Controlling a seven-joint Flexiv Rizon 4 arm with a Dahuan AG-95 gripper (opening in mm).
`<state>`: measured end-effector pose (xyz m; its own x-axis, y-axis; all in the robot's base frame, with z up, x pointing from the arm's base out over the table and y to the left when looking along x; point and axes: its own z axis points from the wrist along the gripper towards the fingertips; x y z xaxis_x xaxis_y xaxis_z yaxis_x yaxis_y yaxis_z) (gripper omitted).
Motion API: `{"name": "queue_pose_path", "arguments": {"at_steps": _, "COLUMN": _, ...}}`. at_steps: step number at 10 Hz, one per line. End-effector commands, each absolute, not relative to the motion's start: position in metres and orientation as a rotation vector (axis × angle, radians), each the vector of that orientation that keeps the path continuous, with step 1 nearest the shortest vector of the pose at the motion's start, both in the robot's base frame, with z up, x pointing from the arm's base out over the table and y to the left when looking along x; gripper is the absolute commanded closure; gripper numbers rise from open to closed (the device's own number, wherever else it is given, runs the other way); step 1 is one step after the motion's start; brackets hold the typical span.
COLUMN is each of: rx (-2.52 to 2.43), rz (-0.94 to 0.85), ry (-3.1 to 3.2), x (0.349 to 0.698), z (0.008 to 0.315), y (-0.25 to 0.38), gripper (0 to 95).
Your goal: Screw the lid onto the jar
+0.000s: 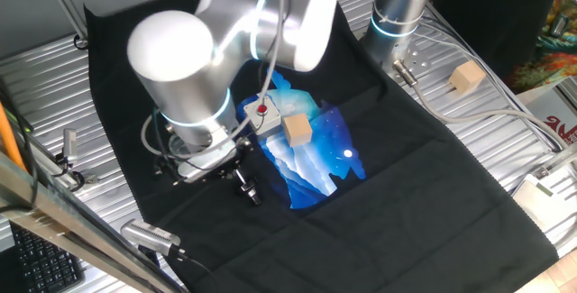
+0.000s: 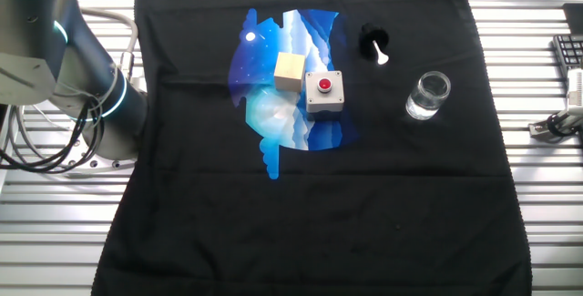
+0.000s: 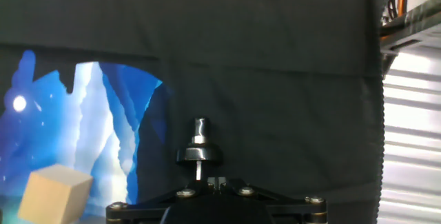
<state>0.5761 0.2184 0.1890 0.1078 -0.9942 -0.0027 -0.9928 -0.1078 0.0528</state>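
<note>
The lid [image 2: 373, 37] is a small black cap lying on the black cloth, and its thin white piece [image 2: 381, 56] points toward the near edge. The clear glass jar [image 2: 428, 95] stands upright to the right of it, a little apart. In the hand view the lid [image 3: 200, 156] shows just above my gripper's dark body [image 3: 217, 184]; the jar is out of that view. My gripper [image 1: 245, 185] hangs high over the cloth, away from both. Its fingertips do not show clearly. The arm hides most of the jar in one fixed view.
A tan wooden cube [image 2: 290, 70] and a grey box with a red button [image 2: 324, 91] sit on a blue picture patch [image 2: 273, 114] left of the lid. Another cube [image 1: 467, 77] lies on the bare metal table. The arm base [image 2: 100, 132] stands beside the cloth's left edge.
</note>
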Motion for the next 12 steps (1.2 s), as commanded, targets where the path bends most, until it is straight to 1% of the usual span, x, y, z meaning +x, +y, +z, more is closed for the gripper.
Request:
{"name": "queue_pose_path", "arguments": {"at_steps": 1, "rx": 2.305, "rz": -0.058, "ry": -2.081, "x": 0.574, "z": 0.187, "y": 0.218, "gripper": 95.0}}
{"name": "queue_pose_path", "arguments": {"at_steps": 5, "rx": 2.282, "rz": -0.016, "ry": -2.128, "x": 0.549, "z": 0.164, "y": 0.254, "gripper": 95.0}}
{"name": "queue_pose_path", "arguments": {"at_steps": 6, "rx": 2.259, "rz": 0.003, "ry": -2.156, "x": 0.539, "z": 0.158, "y": 0.266, "gripper": 95.0}}
{"name": "queue_pose_path", "arguments": {"at_steps": 7, "rx": 2.245, "rz": 0.031, "ry": -2.18, "x": 0.526, "z": 0.144, "y": 0.28, "gripper": 95.0}}
{"name": "queue_pose_path", "arguments": {"at_steps": 10, "rx": 2.229, "rz": 0.058, "ry": -2.222, "x": 0.496, "z": 0.113, "y": 0.283, "gripper": 95.0}}
{"name": "queue_pose_path", "arguments": {"at_steps": 12, "rx": 2.238, "rz": 0.068, "ry": -2.221, "x": 0.486, "z": 0.104, "y": 0.277, "gripper": 95.0}}
